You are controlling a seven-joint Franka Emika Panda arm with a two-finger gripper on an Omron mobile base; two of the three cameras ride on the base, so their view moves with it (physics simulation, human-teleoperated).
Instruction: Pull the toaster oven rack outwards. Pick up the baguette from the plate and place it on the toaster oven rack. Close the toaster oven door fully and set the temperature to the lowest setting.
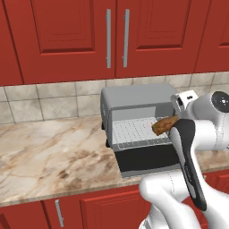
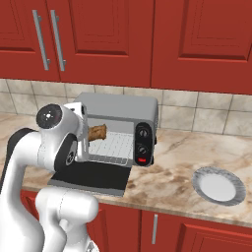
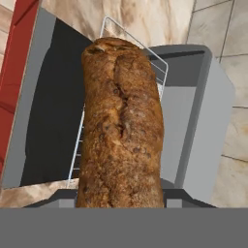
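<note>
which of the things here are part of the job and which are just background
Job: baguette in the gripper; toaster oven; pulled-out rack; open door; temperature knobs; plate.
Background: red cabinets, tiled backsplash, marble counter.

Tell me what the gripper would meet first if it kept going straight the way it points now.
Probably the toaster oven rack. The gripper, shut on the baguette, points along the loaf at the pulled-out rack over the open toaster oven door. The loaf's tip would likely touch first; depth is unclear.
</note>
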